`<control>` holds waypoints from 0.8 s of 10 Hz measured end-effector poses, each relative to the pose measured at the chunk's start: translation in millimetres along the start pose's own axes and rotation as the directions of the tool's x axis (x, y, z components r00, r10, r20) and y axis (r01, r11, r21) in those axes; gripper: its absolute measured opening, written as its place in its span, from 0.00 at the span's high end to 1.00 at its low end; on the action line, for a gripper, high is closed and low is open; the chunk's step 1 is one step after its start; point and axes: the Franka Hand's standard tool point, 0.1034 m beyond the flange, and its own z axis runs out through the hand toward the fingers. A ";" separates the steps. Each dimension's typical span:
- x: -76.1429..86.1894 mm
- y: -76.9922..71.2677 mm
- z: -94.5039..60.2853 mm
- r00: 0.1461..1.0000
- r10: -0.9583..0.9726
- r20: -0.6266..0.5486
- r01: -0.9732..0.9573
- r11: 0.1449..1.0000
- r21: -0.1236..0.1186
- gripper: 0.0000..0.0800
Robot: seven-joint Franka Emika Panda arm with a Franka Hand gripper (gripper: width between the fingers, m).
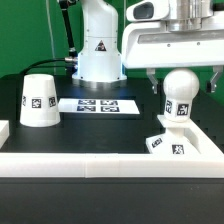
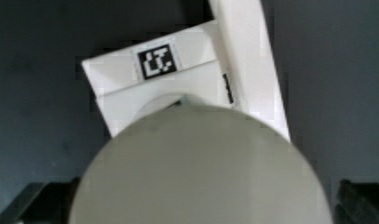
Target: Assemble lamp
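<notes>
Exterior view: the bulb (image 1: pixel 181 92) stands upright on its short stem on the square base (image 1: pixel 168 141), at that view's right, near the white front wall (image 1: pixel 100 166). The gripper (image 1: pixel 183 84) hangs over it, jaws spread wide (neither touches the bulb). The shade (image 1: pixel 40 100) sits mouth down well apart, beside the marker board (image 1: pixel 97 104).

Bright, even light from above. Low resolution, soft in 2 views. Mild sheen on top of bulb (image 1: pixel 182 88), grey shading on its underside. Dark table (image 1: pixel 100 135) around bulb nearly featureless. Wrist view: bulb (image 2: pixel 204 170) filling foreground, badly out of focus; tag (image 2: pixel 157 61) beyond bulb sharper.
</notes>
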 end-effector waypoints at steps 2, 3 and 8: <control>1.1 -0.5 -0.8 0.988 -0.152 0.000 0.152 0.988 -0.008 0.13; 1.1 0.2 -0.6 0.973 -0.231 0.001 0.231 0.973 -0.008 0.13; 3.3 -1.6 -1.5 0.776 -0.631 -0.004 0.631 0.776 -0.018 0.13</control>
